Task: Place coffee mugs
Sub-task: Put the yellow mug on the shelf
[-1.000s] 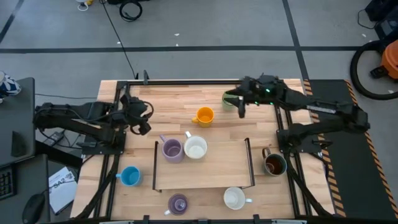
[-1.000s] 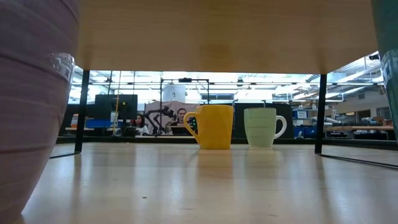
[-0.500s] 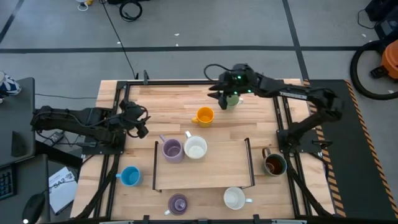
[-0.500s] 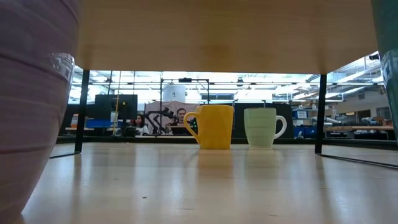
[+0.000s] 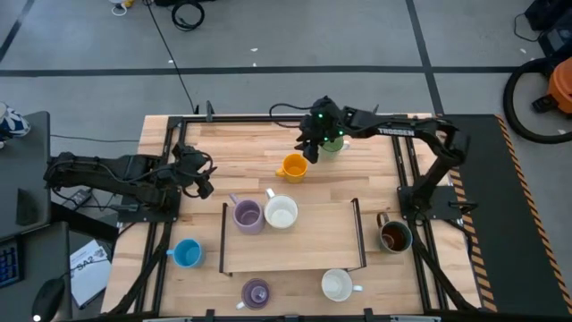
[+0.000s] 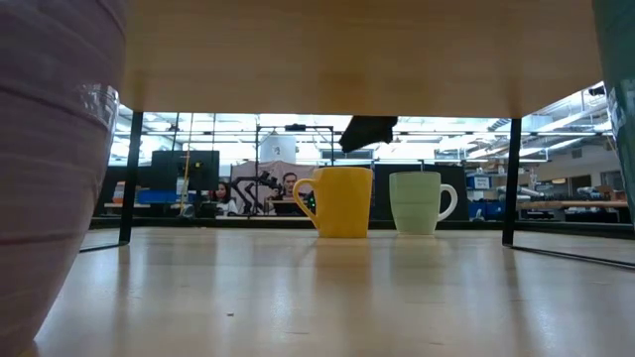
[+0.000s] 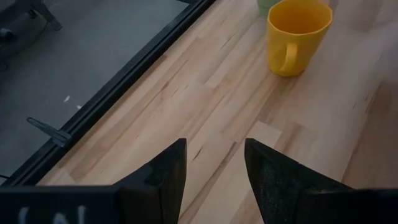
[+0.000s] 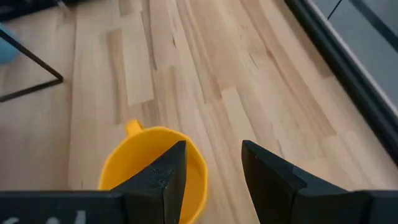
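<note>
The right gripper (image 5: 310, 150) hovers just above the orange mug (image 5: 292, 166) near the middle of the worktop's far edge, fingers spread and empty, one finger over the rim in the right wrist view. The green mug (image 5: 332, 145) stands just beside it — a sloppy descent could clip that neighbour or tip the orange one by catching its rim off-centre. The left gripper (image 7: 211, 168) waits at the worktop's left edge, jaws part-open, holding nothing.

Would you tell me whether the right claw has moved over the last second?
Yes. The right claw swung leftward from over the green mug toward the orange mug.
</note>
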`<move>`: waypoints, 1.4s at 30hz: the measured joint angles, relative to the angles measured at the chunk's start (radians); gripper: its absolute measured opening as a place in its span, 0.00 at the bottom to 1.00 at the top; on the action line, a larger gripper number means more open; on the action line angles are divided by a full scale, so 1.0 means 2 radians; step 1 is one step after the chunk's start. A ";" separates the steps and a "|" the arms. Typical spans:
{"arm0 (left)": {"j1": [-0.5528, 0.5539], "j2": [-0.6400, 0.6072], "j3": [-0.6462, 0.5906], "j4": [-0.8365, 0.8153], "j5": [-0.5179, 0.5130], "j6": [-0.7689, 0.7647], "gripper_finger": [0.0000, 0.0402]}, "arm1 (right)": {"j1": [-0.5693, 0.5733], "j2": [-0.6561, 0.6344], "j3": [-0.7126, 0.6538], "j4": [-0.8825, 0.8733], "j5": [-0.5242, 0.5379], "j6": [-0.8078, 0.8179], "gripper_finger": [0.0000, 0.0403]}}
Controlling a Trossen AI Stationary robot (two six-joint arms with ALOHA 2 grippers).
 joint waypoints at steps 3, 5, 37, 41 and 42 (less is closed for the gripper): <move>0.000 0.000 0.000 0.000 0.000 0.000 0.42 | 0.001 0.012 0.000 0.000 0.000 0.000 0.40; 0.000 0.000 0.000 0.000 0.000 0.000 0.42 | 0.001 0.013 0.000 -0.004 0.000 0.000 0.40; 0.000 0.001 0.000 0.008 0.025 -0.004 0.42 | 0.027 0.065 -0.001 -0.023 0.063 -0.022 0.40; 0.000 0.001 0.000 0.009 0.025 -0.004 0.42 | 0.029 0.068 -0.001 -0.025 0.061 -0.023 0.38; 0.000 0.001 0.000 0.009 0.025 -0.004 0.42 | 0.030 0.069 -0.001 -0.030 0.061 -0.022 0.38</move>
